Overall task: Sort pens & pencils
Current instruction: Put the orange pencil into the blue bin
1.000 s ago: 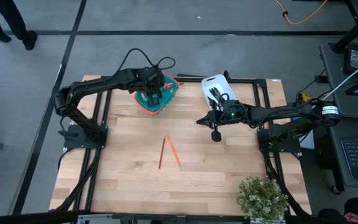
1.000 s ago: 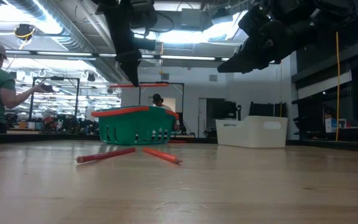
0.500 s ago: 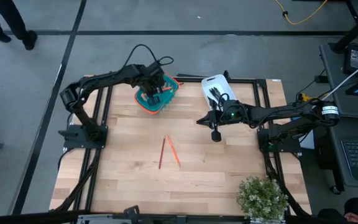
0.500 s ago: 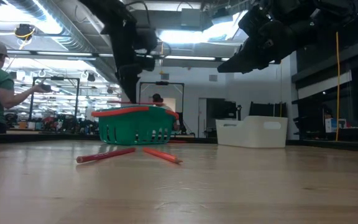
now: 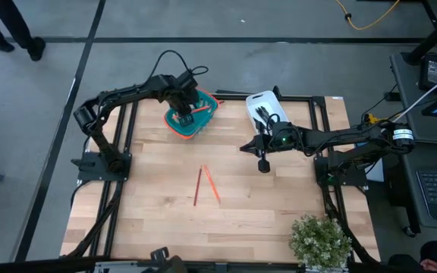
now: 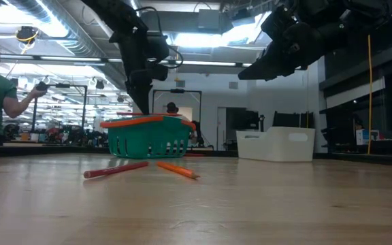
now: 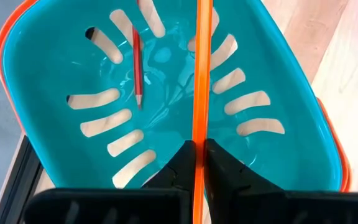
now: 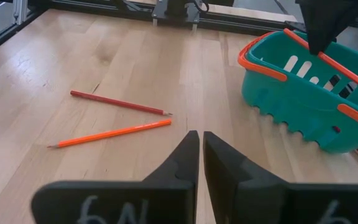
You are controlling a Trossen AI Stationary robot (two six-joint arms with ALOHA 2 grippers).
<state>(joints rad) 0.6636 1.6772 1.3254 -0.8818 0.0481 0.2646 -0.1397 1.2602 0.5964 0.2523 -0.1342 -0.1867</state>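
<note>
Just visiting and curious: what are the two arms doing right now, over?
Left gripper shut on an orange pencil, over the teal basket. Right gripper shut, empty, waiting mid-table. Two pencils left on the table. Nothing in the way.

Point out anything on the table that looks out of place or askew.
Two pencils, one red and one orange, lie loose mid-table, outside the teal basket. The left gripper, jaws shut on an orange pencil, holds it over that basket, where one red pencil already lies. Nothing looks spilled or damaged.

Teal basket with orange rim; orange and red pencils; white bin.
</note>
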